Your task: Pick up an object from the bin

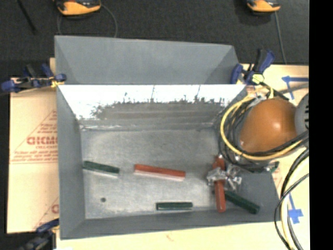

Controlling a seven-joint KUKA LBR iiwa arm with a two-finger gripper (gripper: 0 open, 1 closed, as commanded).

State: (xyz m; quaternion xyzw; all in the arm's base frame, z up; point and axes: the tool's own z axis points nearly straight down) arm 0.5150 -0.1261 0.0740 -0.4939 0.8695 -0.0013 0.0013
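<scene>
My gripper [223, 179] is low in the bin's right front corner, under the arm's orange dome. A red stick [220, 198] lies there, pointing from back to front, and passes between the metal fingertips [212, 179], which stand on either side of it. The gripper is closed on the stick and holds it. A dark green stick [242, 203] lies slanted just right of the red one, close to the front right wall.
Another dark green stick [174, 206] lies along the front wall. A longer red stick [159, 172] lies mid-floor and a third dark green stick [101, 167] at the left. A small dark speck [103, 200] sits front left.
</scene>
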